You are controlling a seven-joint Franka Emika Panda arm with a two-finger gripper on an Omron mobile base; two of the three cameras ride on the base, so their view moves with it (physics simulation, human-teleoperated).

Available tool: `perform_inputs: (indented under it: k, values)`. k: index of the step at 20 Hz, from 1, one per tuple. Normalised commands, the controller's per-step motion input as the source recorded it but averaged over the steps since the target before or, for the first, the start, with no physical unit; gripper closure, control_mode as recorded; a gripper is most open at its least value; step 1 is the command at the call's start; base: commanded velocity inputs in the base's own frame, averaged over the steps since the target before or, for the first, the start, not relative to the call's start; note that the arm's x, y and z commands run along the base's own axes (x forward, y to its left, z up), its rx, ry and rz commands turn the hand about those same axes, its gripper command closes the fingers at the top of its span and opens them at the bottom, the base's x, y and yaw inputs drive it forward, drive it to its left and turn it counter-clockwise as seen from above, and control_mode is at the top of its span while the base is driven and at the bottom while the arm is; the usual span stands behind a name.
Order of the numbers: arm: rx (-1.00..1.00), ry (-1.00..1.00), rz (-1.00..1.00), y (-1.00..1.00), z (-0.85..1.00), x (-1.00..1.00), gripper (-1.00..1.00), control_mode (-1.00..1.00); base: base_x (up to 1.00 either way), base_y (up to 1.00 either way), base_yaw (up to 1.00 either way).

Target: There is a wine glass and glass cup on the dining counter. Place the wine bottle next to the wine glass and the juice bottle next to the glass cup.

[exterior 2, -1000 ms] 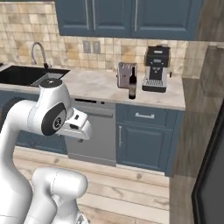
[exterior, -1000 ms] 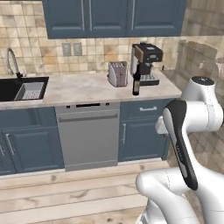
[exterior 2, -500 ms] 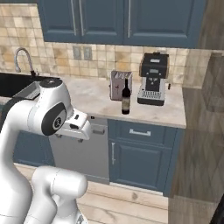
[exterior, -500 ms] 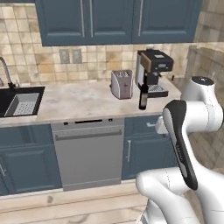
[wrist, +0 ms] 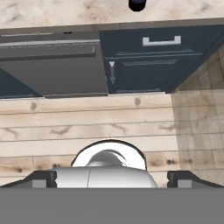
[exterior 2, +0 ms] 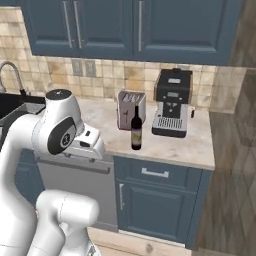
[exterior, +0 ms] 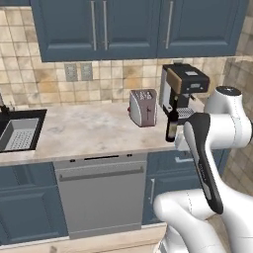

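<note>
The wine bottle (exterior: 172, 126) (exterior 2: 136, 129), slim and dark, stands upright near the front edge of the wall counter (exterior: 89, 131), between the toaster and the coffee machine. In the hand view its dark body (wrist: 137, 4) peeks in at the top edge. My gripper (wrist: 112, 178) points down at the wooden floor, well short of the counter, and is open with nothing between its fingertips (wrist: 43, 177). The wine glass, glass cup, juice bottle and dining counter are out of view.
A silver toaster (exterior: 143, 107) (exterior 2: 131, 109) and a black coffee machine (exterior: 183, 91) (exterior 2: 172, 102) stand behind the bottle. A sink (exterior: 20, 133) lies at the left. Below the counter are a dishwasher (exterior: 101, 192) (wrist: 52, 65) and blue cabinets (exterior 2: 155, 200).
The base has driven on and the whole picture has shifted: the counter is nearer and the sink has slid to the left. The gripper stays open and empty.
</note>
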Motion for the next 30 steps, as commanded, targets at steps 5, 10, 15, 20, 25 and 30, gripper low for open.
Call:
perform_inputs:
  k: [5, 10, 15, 20, 25, 30]
  values:
    - [0.00, 0.00, 0.00, 0.00, 0.00, 0.00, -1.00, 1.00, 0.49, -0.15, -0.01]
    - [0.00, 0.00, 0.00, 0.00, 0.00, 0.00, -1.00, 1.00, 0.35, -0.14, -0.01]
    - [0.00, 0.00, 0.00, 0.00, 0.00, 0.00, -1.00, 1.00, 0.27, -0.02, -0.07]
    - [0.00, 0.00, 0.00, 0.00, 0.00, 0.00, -1.00, 1.00, 0.41, -0.01, -0.06]
    - [0.00, 0.00, 0.00, 0.00, 0.00, 0.00, -1.00, 1.00, 0.35, -0.01, -0.05]
    - [0.00, 0.00, 0.00, 0.00, 0.00, 0.00, -1.00, 1.00, 0.26, -0.01, -0.02]
